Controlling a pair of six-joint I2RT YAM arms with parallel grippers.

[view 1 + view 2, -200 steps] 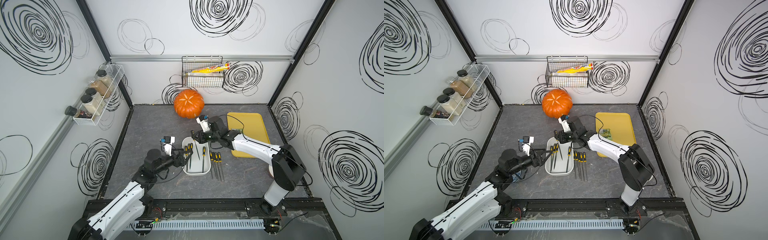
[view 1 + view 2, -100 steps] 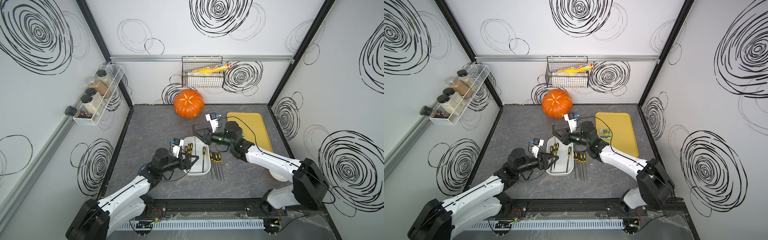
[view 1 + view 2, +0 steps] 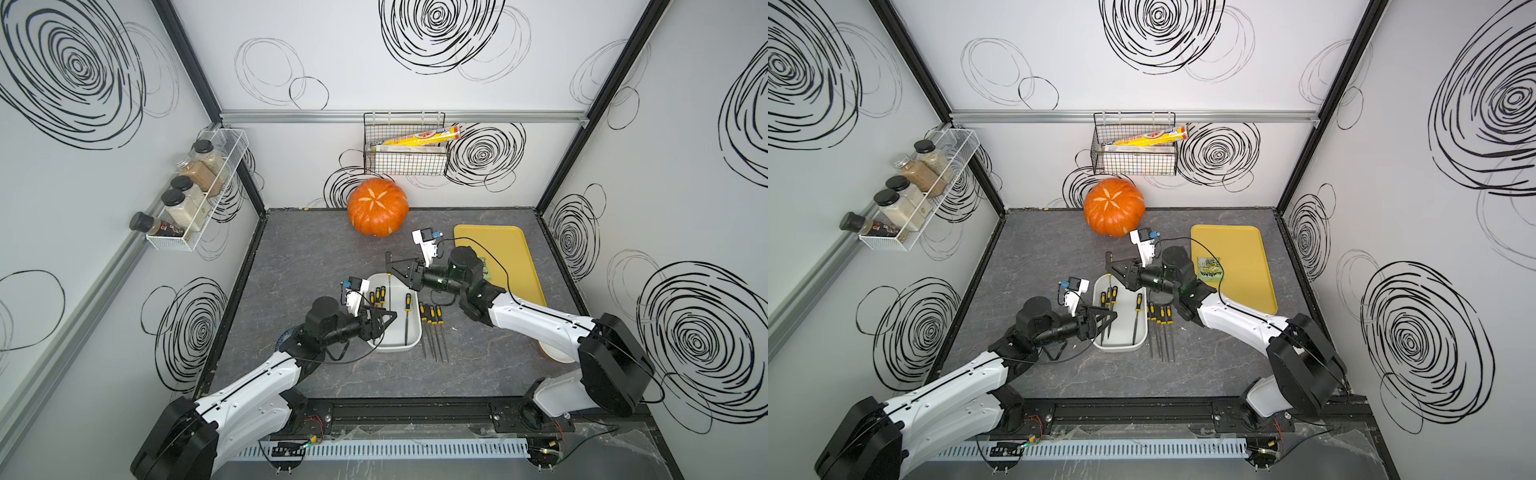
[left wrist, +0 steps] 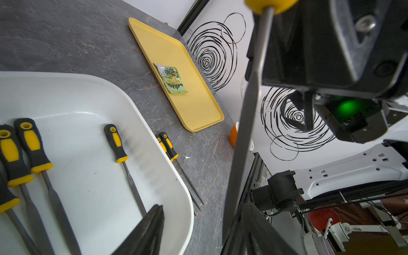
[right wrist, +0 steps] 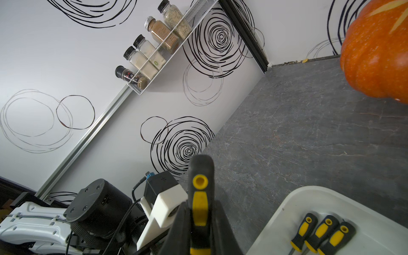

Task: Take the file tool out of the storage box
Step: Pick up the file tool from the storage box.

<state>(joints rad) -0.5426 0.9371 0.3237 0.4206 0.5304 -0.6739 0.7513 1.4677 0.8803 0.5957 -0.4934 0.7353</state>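
Observation:
The white storage box [image 3: 397, 348] [image 3: 1121, 347] lies mid-table with several yellow-and-black file tools [image 3: 407, 303] in it. My right gripper [image 3: 390, 271] [image 5: 199, 220] hovers over the box's far end, shut on the handle of one file tool [image 5: 199, 198]. Its grey blade [image 4: 245, 123] hangs downward. My left gripper [image 3: 388, 318] [image 4: 203, 231] is over the box's near left part, jaws apart. In the left wrist view, the hanging blade's tip sits between the fingers, close to one finger [image 4: 258, 229].
Four more files [image 3: 432, 316] lie on the table right of the box. A yellow tray [image 3: 511, 249] with a green packet [image 3: 1209, 268] is at the right, an orange pumpkin [image 3: 377, 206] at the back. An orange cup [image 4: 234, 134] stands near the front right.
My left gripper has moved right over the box and its jaws have narrowed. The right arm has carried its file higher.

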